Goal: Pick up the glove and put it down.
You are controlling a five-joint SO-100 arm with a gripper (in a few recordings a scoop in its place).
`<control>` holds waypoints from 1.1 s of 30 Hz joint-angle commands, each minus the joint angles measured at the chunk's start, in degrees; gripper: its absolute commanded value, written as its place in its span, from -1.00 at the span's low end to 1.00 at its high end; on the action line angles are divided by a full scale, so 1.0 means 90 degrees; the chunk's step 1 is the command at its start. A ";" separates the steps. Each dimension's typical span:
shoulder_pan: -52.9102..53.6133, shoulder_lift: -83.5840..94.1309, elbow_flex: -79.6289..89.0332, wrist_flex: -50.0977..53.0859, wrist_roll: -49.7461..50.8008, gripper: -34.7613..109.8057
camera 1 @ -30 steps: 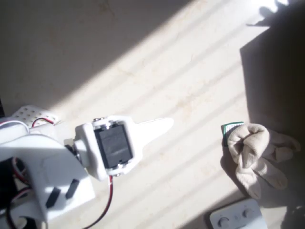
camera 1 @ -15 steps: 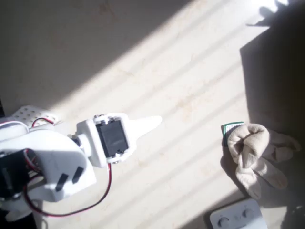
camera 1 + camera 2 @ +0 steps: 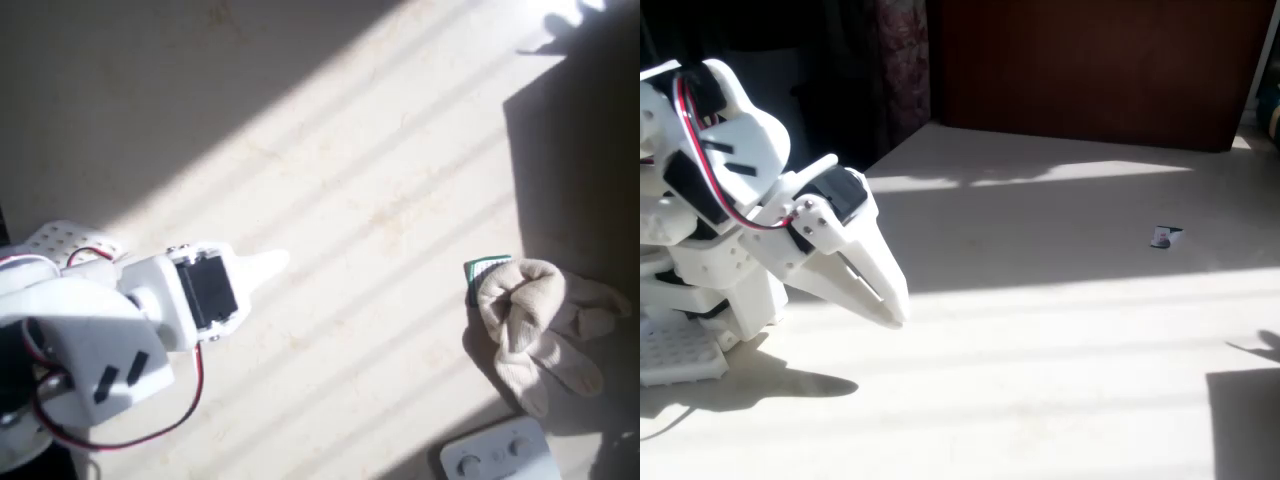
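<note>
Tool (image 3: 890, 305) closed, empty — well apart from one glove (image 3: 535, 330), one green card (image 3: 483, 272).

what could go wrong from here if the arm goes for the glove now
1. The glove lies against the small green card, so a grab near that edge might catch or drag the card.
2. The grey device sits close beside the glove's fingers; a wide approach could bump it.
3. The tool is far across the table and looks shut, so it would need to open before reaching the lumpy fabric.
</note>
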 commanded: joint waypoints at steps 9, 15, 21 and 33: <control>0.0020 0.0068 0.0430 0.0000 -0.0049 -0.52; 0.0020 0.0068 0.0459 0.0000 -0.0049 -0.52; 0.0010 0.0068 0.0527 0.0000 -0.0049 -0.52; 0.0068 0.0068 0.0703 -0.0020 -0.0049 -0.52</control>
